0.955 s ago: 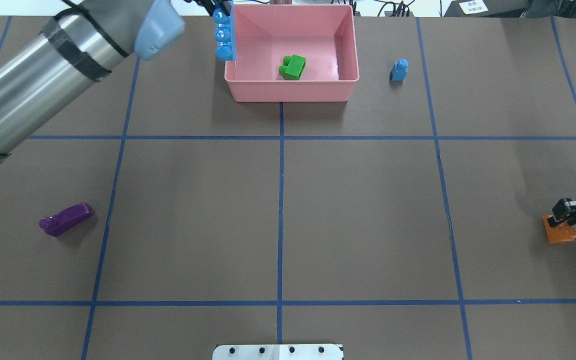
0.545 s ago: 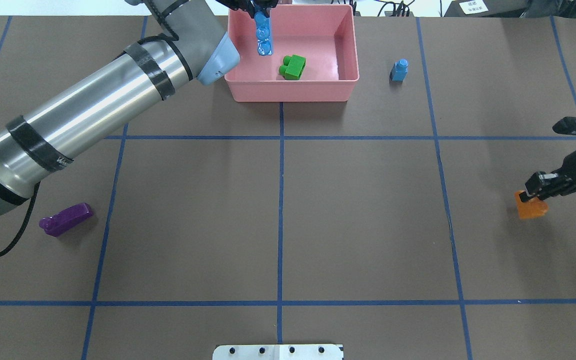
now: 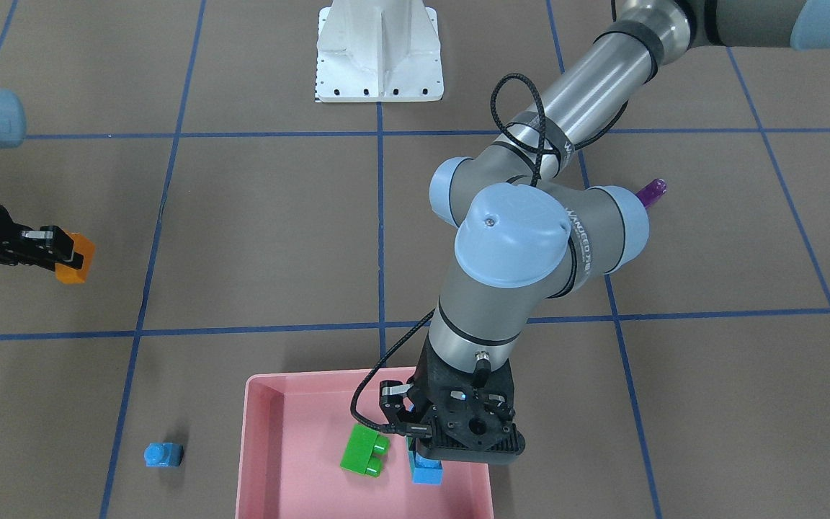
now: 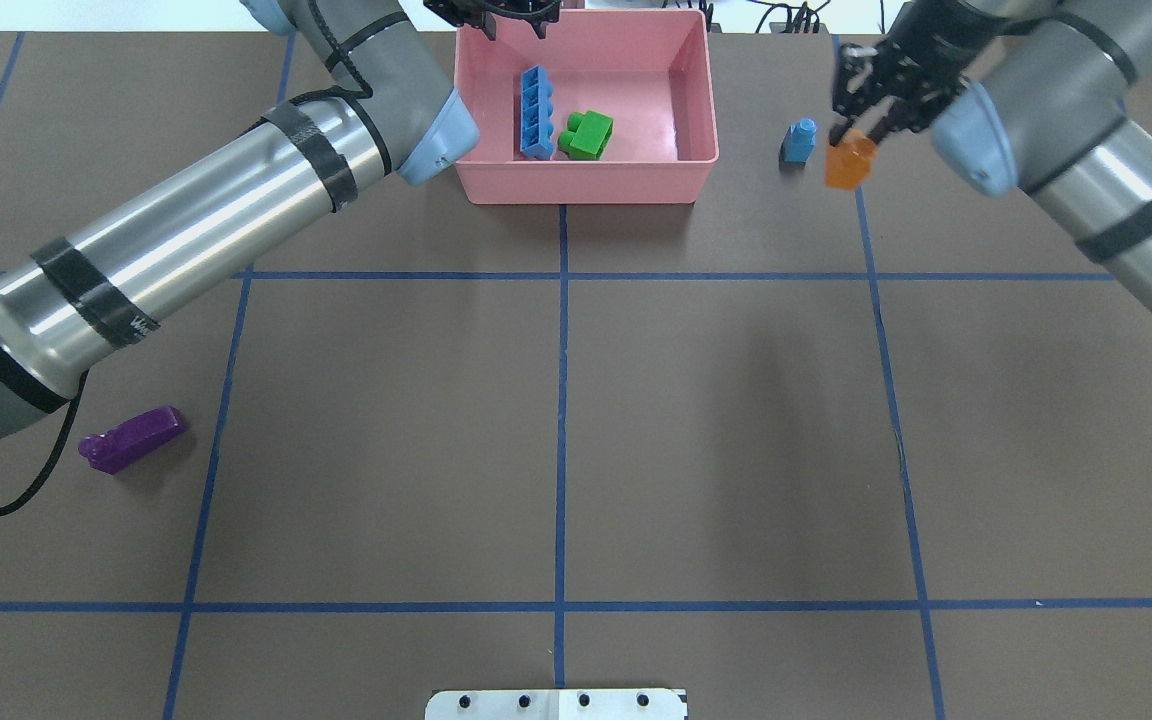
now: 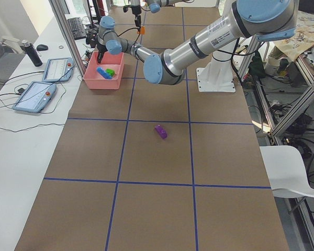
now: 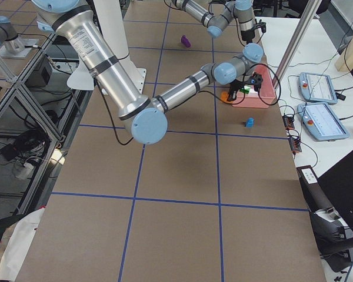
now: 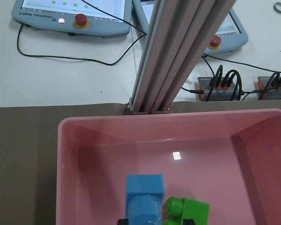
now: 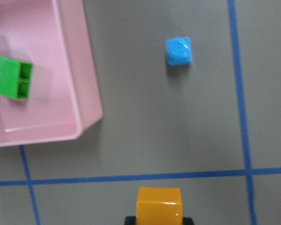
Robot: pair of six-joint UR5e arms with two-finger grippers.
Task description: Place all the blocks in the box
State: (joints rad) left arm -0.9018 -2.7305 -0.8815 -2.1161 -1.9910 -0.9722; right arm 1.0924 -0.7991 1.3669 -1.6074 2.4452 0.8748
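Right gripper (image 4: 854, 135) pinches orange sloped plastic brick (image 4: 850, 164); you see tiny blue single-stud cube (image 4: 797, 141) just beside it, shallow pale pink plastic tray (image 4: 586, 185) beyond. Left gripper (image 4: 511, 14) spread above tray; long blue four-stud bar (image 4: 536, 112), green two-stud brick (image 4: 586, 134) lie below. Purple bar (image 4: 132, 438) well apart.

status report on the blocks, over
Left gripper open above box; right gripper shut on orange block, short of box. Blue bar, green block inside; purple block, small blue block on table. Small blue block between right gripper and box.
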